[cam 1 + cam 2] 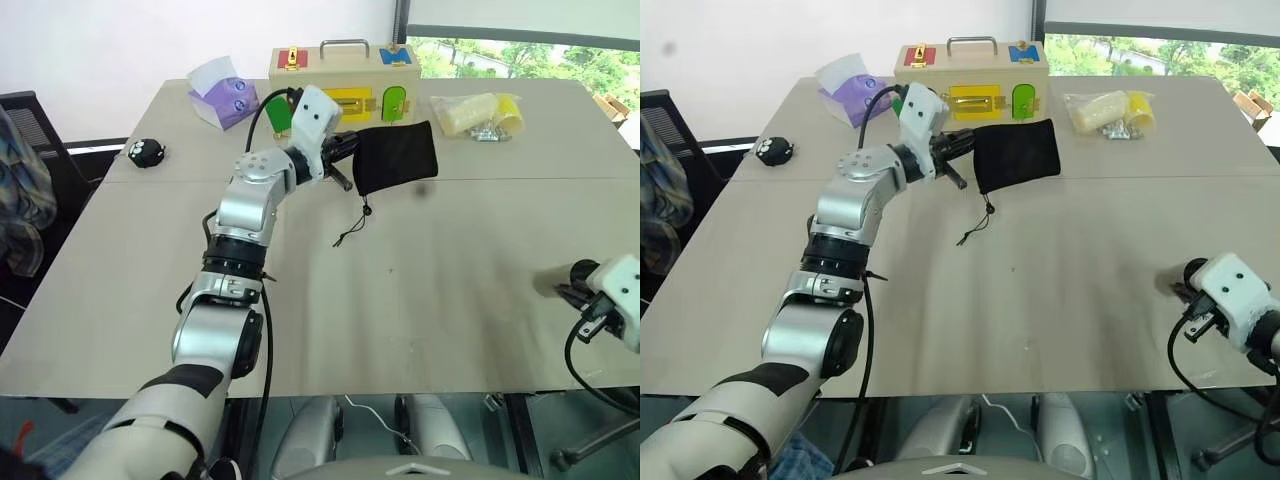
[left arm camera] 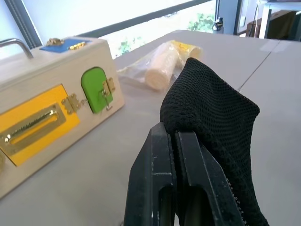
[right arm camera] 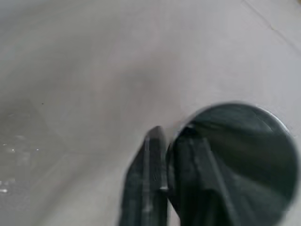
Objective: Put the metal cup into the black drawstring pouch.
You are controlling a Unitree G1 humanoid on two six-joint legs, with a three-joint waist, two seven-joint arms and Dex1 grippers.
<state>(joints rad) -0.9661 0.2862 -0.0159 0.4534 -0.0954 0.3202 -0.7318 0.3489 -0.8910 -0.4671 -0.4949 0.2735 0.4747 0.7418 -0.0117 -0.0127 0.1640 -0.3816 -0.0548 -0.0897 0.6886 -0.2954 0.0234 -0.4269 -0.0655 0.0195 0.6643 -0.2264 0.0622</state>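
The black drawstring pouch (image 1: 397, 155) hangs above the far middle of the table, its cord (image 1: 352, 228) dangling down. My left gripper (image 1: 347, 162) is shut on the pouch's left edge; in the left wrist view the two fingers (image 2: 160, 179) pinch the mesh fabric (image 2: 211, 108). At the right, near the table's front edge, my right gripper (image 1: 567, 291) is shut on the metal cup (image 1: 548, 280). In the right wrist view one finger (image 3: 193, 155) sits inside the cup's round rim (image 3: 244, 155) and the other outside it.
A wooden latch box (image 1: 345, 75) stands at the back behind the pouch. A purple tissue pack (image 1: 225, 95) lies back left, a small black spotted object (image 1: 146, 152) at the left, and a plastic bag of yellow items (image 1: 475, 115) back right. A chair stands left of the table.
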